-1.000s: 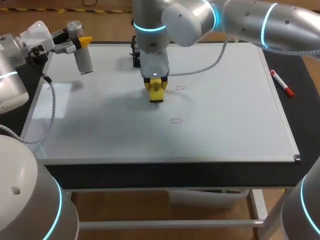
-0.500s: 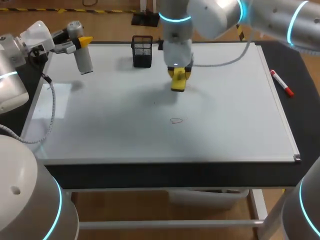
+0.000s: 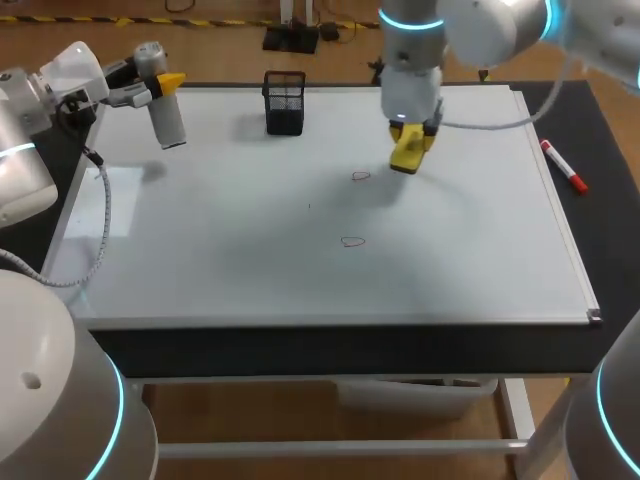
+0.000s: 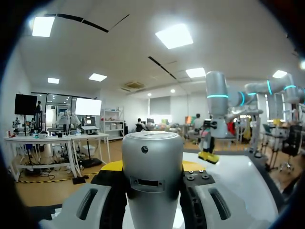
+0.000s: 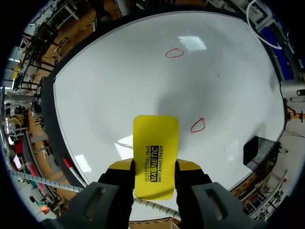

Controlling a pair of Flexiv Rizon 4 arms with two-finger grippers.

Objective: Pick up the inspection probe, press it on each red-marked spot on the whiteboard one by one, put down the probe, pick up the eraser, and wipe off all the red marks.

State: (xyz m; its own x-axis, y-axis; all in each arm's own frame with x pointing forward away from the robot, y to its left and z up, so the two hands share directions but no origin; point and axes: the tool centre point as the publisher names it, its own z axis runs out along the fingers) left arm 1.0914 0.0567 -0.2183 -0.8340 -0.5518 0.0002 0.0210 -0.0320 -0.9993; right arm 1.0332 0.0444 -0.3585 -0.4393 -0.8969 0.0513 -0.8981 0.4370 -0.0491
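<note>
The grey cylindrical probe [image 3: 167, 112] hangs over the whiteboard's [image 3: 220, 250] far left corner, with my left gripper [image 3: 155, 85] shut on it. In the left wrist view the probe [image 4: 152, 176] fills the space between the fingers. My right gripper [image 3: 408, 140] is shut on the yellow eraser [image 3: 406, 155], over the board just right of a red mark [image 3: 361, 176]. A second red mark [image 3: 351, 241] lies nearer the front. The right wrist view shows the eraser [image 5: 155, 152] in its gripper [image 5: 155, 167], with one mark [image 5: 198, 125] close beside it and the other mark [image 5: 174, 53] farther ahead.
A black mesh holder [image 3: 285, 102] stands at the board's far edge, left of the right gripper. A red marker pen [image 3: 564, 166] lies on the dark table beside the board's right edge.
My right arm has carried the eraser to the right and toward the far edge, passing over the upper red mark, which still shows. The left arm with the probe has not moved.
</note>
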